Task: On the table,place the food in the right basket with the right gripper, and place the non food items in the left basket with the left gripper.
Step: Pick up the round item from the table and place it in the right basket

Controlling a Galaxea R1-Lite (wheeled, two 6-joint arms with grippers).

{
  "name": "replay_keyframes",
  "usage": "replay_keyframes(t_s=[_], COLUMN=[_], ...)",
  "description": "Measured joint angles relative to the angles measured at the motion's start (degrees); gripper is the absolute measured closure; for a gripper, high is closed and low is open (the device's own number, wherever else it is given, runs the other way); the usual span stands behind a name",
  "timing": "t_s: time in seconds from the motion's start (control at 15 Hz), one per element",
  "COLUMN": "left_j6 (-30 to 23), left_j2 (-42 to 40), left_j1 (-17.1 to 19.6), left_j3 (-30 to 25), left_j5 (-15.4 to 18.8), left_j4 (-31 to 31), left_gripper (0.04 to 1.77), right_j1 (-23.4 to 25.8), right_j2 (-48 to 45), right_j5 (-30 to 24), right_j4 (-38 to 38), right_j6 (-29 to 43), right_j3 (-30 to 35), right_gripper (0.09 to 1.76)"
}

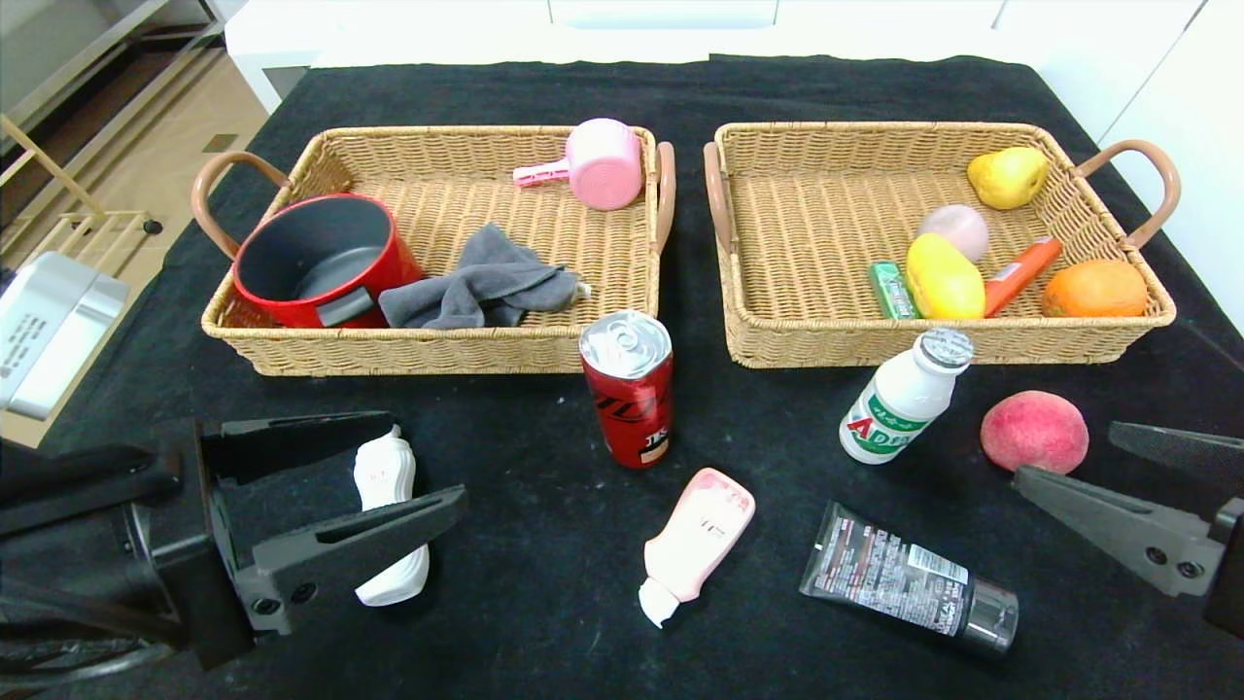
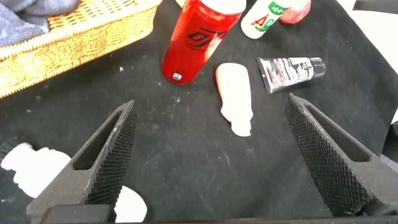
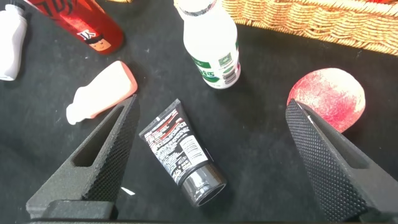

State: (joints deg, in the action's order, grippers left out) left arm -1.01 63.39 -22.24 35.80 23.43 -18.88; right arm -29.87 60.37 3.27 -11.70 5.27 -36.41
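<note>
Head view: your left end effector (image 1: 389,476) is spread wide around the white curvy bottle (image 1: 387,515) lying on the surface (image 1: 544,457).

Right wrist view: your right end effector (image 3: 211,155) is released, the peach (image 3: 328,99) just beside one finger.

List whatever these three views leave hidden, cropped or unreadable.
- White curvy bottle: head view, its middle is covered by a finger of the left gripper; left wrist view crops it at the edge.
- Right gripper: head view, its body runs off the frame edge.
- Dark printed tube: the label print is too small to read in every view.
- Red pot: its base is hidden by the left basket wall.
</note>
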Motion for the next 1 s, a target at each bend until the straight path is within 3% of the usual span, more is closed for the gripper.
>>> replay_keyframes(t_s=[0.4,0.6,1.0], left_j6=[0.16,0.16,0.35], left_j2=[-0.46,-0.57,-0.83], left_j1=[-0.09,-0.06,-0.02], left_j3=[0.22,0.22,0.13], left_j5=[0.00,0.00,0.00], left_j4=[-0.02,-0.38,-0.51], left_gripper=[0.09,0.09,0.09], right_j1=[0.35,0.99,3.08], right_j2=[-1.46,-1.55,0.73], right_j5=[-0.11,3.43,12.71], right_j4=[0.52,2.11,17.85], right_j6=[-0.01,-0.34,0.66], right_j3=[0.00,-1.32,-11.59], right_gripper=[0.14,0.14,0.14])
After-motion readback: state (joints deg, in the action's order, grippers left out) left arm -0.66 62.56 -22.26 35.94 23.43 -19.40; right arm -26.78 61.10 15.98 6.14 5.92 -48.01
